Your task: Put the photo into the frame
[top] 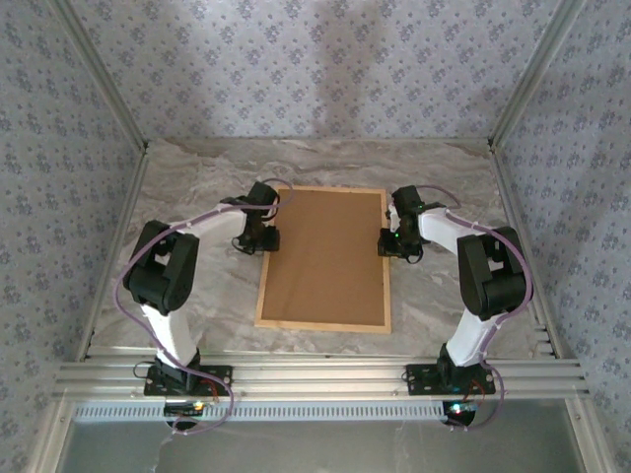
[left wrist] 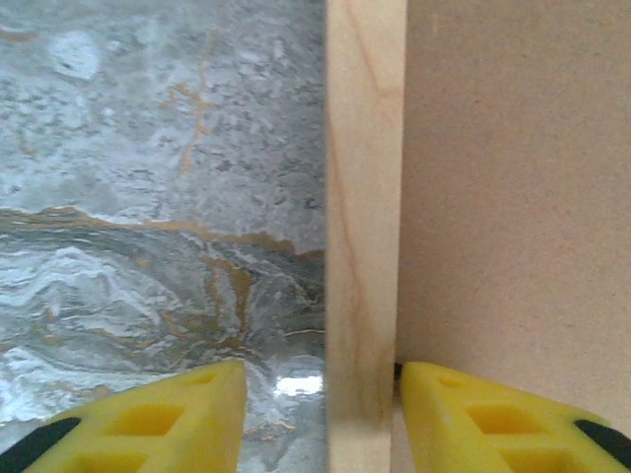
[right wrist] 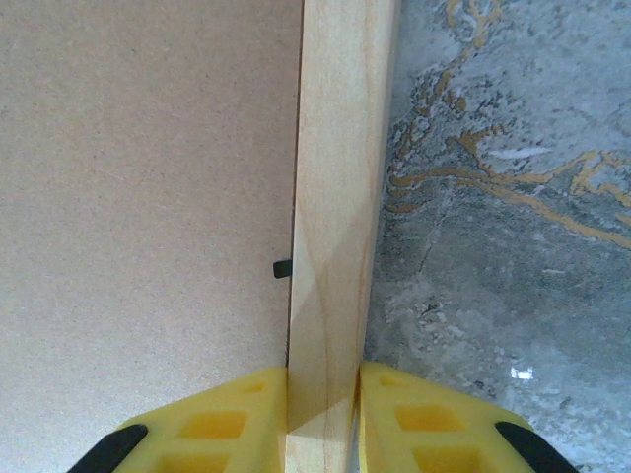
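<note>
— What lies around the frame (top: 323,325)?
— Very little. It rests flat in the middle of the counter (top: 197,177), its long sides running away from the arms. A plain brown backing board (top: 325,256) fills it from rail to rail. A small black tab (right wrist: 282,267) sits at the board's edge against the right rail.
— And the tools?
— The right tool (right wrist: 323,372) pinches the right rail, with a yellow finger pressed on each side. The left tool (left wrist: 320,372) straddles the left rail more widely: the inner finger is just at the wood, and the outer one stands off it over bare marble.
— The setting?
— The counter is grey marble pattern with gold veins. There is blue-flowered wallpaper (top: 296,69) on three sides and aluminium bars (top: 315,379) along the near edge.
</note>
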